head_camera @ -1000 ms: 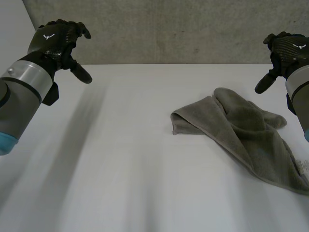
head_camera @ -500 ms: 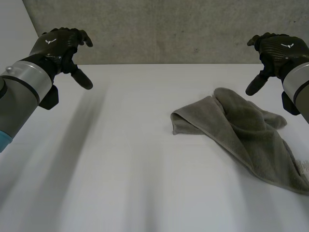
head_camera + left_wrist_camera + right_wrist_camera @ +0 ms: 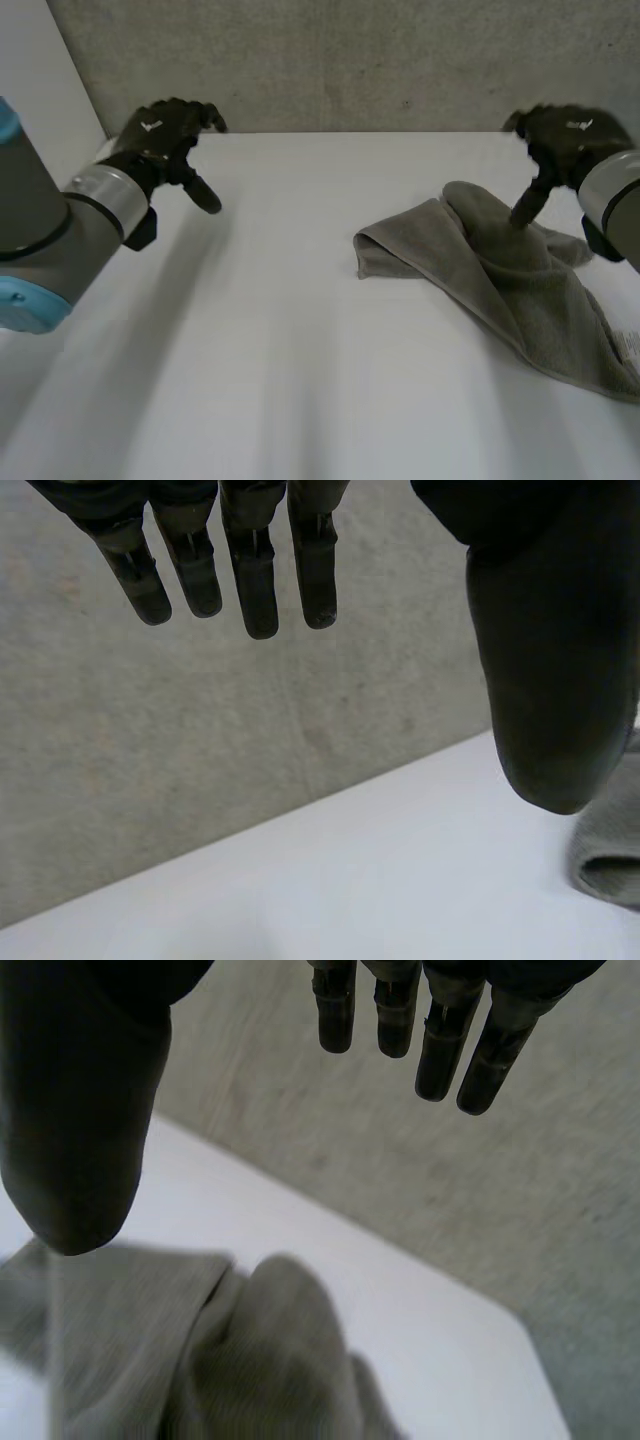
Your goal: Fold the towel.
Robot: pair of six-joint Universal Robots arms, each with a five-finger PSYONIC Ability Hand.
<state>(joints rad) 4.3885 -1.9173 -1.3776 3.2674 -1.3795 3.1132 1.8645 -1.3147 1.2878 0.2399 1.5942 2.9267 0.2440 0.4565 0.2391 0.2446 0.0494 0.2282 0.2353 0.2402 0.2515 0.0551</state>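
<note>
A grey-brown towel [image 3: 510, 275] lies crumpled on the right half of the white table [image 3: 280, 330], one end running off toward the near right. My right hand [image 3: 560, 140] hovers open over the towel's far end, thumb pointing down at the cloth without touching it. In the right wrist view the rumpled towel [image 3: 200, 1360] lies below the hand's straight fingers [image 3: 440, 1030] and thumb. My left hand [image 3: 165, 135] hangs open above the table's far left, well away from the towel. In the left wrist view a towel fold [image 3: 610, 850] lies beside the thumb [image 3: 550, 670].
A grey concrete wall [image 3: 350, 60] rises right behind the table's far edge. Bare white tabletop stretches across the left and middle.
Both hands have moved inward toward the table's middle and lower. The right hand now hangs over the towel's far end. The towel has not moved.
</note>
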